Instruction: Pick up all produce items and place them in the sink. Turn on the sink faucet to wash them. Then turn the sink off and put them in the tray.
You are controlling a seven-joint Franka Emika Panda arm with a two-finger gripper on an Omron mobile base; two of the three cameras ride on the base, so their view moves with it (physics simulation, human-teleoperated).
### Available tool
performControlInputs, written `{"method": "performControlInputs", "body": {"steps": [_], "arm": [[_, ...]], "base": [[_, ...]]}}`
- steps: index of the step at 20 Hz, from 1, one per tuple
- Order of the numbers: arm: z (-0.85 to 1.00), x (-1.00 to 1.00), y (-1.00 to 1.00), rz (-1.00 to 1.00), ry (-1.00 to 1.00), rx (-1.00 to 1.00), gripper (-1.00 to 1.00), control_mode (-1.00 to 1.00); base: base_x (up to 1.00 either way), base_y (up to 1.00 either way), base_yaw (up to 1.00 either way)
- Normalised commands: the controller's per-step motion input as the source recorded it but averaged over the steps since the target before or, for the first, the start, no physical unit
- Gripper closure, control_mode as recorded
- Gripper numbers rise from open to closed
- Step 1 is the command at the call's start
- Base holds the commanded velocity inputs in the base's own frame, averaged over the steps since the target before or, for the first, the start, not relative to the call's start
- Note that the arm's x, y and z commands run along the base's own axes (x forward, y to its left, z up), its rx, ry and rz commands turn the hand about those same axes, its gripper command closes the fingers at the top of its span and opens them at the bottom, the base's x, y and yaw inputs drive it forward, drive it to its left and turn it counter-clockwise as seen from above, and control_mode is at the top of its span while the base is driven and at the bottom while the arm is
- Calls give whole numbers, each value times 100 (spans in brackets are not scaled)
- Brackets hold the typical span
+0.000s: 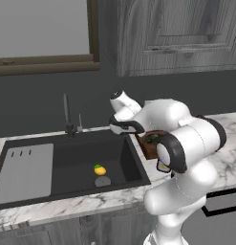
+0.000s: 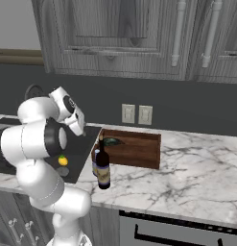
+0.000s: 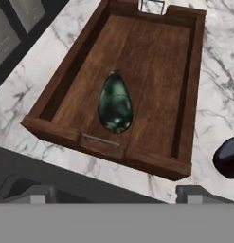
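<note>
Green item in tray, lemon in sink.
We see the green item (image 3: 115,104) lying in the tray (image 3: 184,90) near its sink-side end, the lemon (image 1: 100,170) beside the sink (image 1: 67,158) drain; gripper (image 3: 116,192) above, jaws apart, empty.

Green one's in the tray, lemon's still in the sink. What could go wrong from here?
1. The wine bottle and a small bottle stand right by the tray; a swing back toward the sink might topple them.
2. The lemon sits beside the drain; being round, it may roll when the open gripper closes.
3. The green item lies near the tray's sink-side end; dropping the lemon onto it could bounce one out.
</note>
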Motion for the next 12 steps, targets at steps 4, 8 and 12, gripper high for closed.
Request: {"method": "performControlInputs", "body": {"steps": [4, 8, 12], "arm": [[0, -25, 55, 11, 0, -1, -100, -100], [0, -33, 47, 15, 0, 0, -100, -100], [0, -30, 28, 17, 0, 0, -100, -100]], "base": [[0, 0, 0], [0, 0, 0], [0, 0, 0]]}}
